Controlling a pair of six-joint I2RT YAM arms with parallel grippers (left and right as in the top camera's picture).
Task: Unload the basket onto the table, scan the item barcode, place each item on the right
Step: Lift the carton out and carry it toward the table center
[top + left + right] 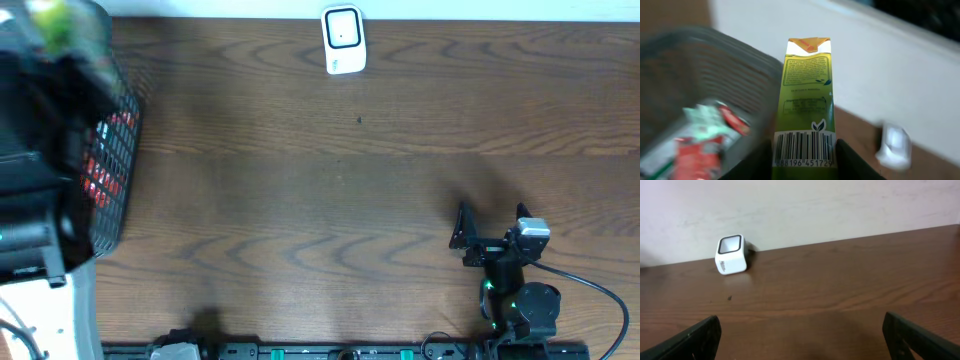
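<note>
In the left wrist view, my left gripper (pixel 804 161) is shut on a tall green carton (pixel 807 85), one dark finger on each side of its lower end. The carton's black-and-white barcode (pixel 804 147) faces the camera. Overhead, the carton (pixel 50 22) shows as a green blur at the top left, above the basket. The white scanner (pixel 343 40) stands at the table's far edge and also shows in the wrist views as scanner (pixel 895 145) and scanner (pixel 731 255). My right gripper (pixel 492 215) rests low at the front right, open and with nothing in it; its fingers (pixel 695 340) are spread wide over bare wood.
A dark plastic basket (pixel 118 160) sits at the left edge of the table with red and green packets (pixel 705 145) inside it. A pale wall (pixel 805 210) runs behind the table's far edge. The brown wooden tabletop (pixel 330 200) lies between the basket and the right arm.
</note>
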